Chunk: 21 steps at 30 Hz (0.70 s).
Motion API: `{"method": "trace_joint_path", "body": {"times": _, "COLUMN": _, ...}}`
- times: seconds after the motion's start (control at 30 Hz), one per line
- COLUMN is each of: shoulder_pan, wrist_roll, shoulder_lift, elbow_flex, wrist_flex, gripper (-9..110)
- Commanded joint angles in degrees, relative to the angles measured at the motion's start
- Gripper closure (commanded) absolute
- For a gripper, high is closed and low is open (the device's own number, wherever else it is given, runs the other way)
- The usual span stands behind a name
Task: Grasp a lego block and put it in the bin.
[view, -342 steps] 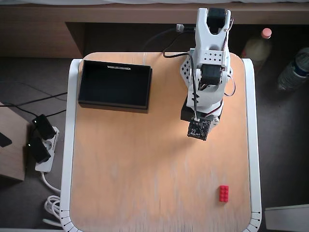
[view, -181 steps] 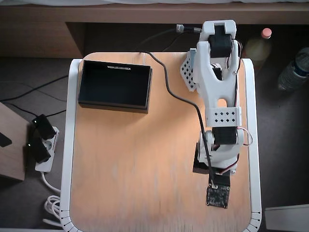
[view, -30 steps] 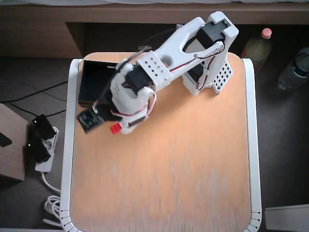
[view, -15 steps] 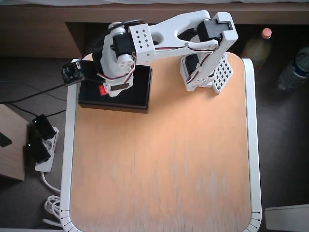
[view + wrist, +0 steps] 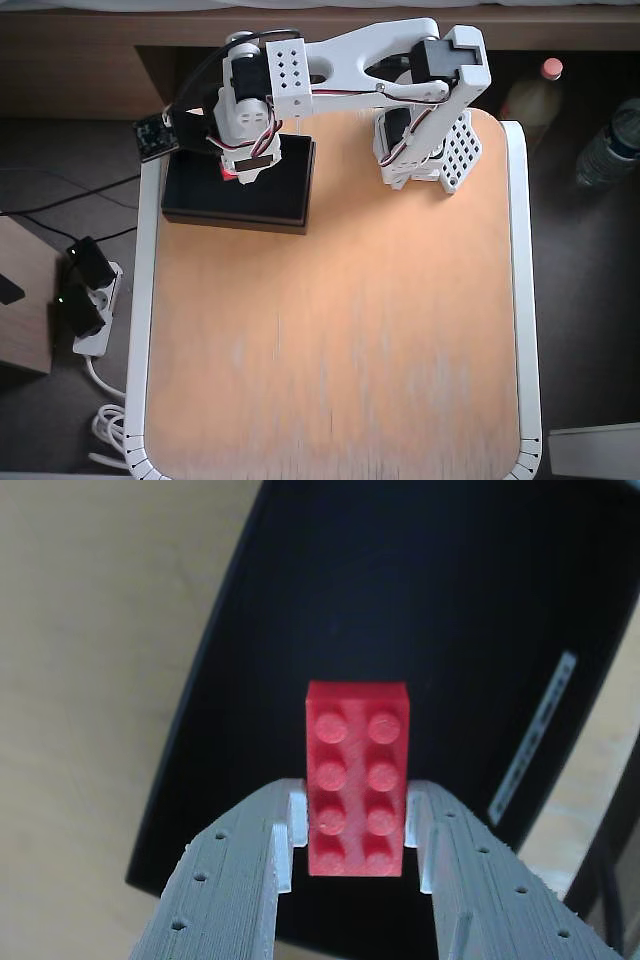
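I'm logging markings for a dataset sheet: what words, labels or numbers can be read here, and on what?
None can be read.
Bin: a pale strip label on its inner wall, print too blurred in the wrist view, too small overhead.
Brick: studs too blurred for any logo.
Bottles: labels too small.

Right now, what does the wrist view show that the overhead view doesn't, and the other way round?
Only the wrist view shows the lego block's studs and the gripper pinching its sides. Only the overhead view shows the whole arm, the table, a power strip and bottles. Both show the red block held over the black bin, not yet released.
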Motion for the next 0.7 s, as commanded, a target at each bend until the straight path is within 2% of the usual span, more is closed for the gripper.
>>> {"method": "trace_joint_path", "body": {"times": 0.0, "shoulder_pan": 1.85, "wrist_roll": 1.23, "shoulder_lift": 7.47, "elbow_flex": 2.81, "wrist_flex": -3.96, "gripper": 101}}
{"method": "trace_joint_path", "body": {"times": 0.67, "shoulder_pan": 3.69, "wrist_roll": 0.97, "shoulder_lift": 9.23, "elbow_flex": 8.70, "wrist_flex": -12.83, "gripper": 101}}
